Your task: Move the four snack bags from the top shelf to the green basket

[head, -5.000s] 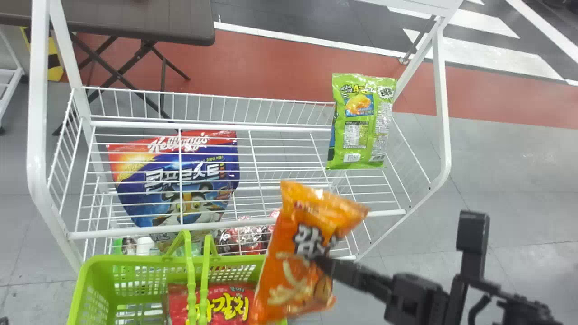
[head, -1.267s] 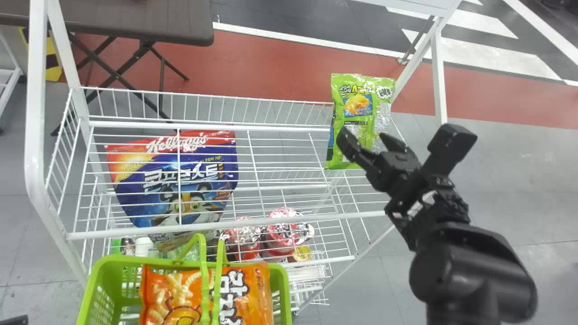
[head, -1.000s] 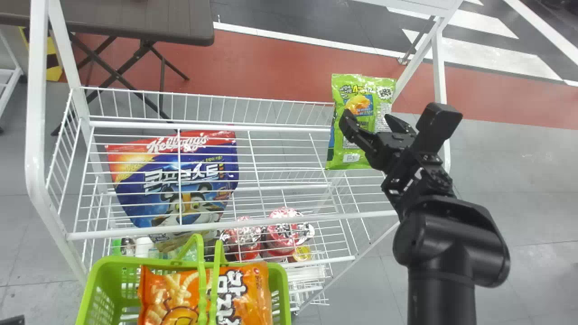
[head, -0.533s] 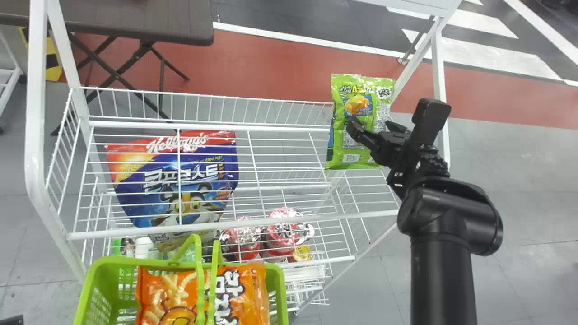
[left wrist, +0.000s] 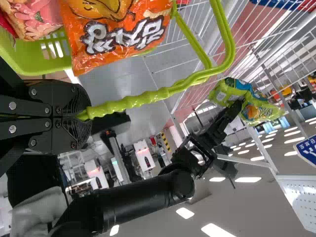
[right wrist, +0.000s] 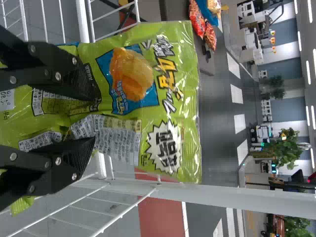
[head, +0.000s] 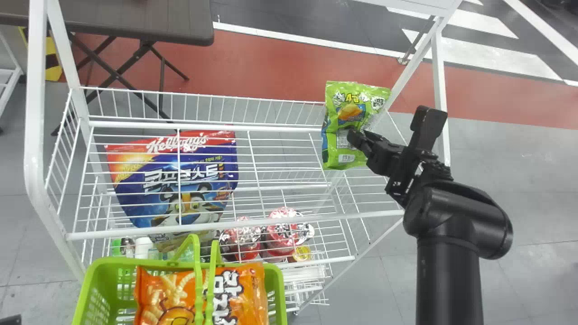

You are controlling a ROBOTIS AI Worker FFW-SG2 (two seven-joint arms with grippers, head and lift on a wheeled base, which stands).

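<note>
The right gripper point(right wrist: 94, 118) is pinching the upright green snack bag point(head: 333, 146) at the right end of the top shelf point(head: 271, 221), while the green basket point(head: 117, 262), its handle point(left wrist: 133, 100) clasped by the left gripper point(left wrist: 85, 114), is lying nearer, leftward.

- White wire-grid top shelf point(head: 271, 222) in a white tubular metal frame point(head: 37, 90) — a shiny green snack bag point(head: 336, 149) is upright at its right end; whether its base rests on the wires, I cannot tell.
- White wire lower shelf point(head: 316, 260) — red-and-silver rounded packages point(head: 284, 230) sit toward its middle.
- Smooth grey floor point(head: 505, 180) with a broad red strip; a dark brown folding table point(head: 135, 22) stands behind the shelves.
</note>
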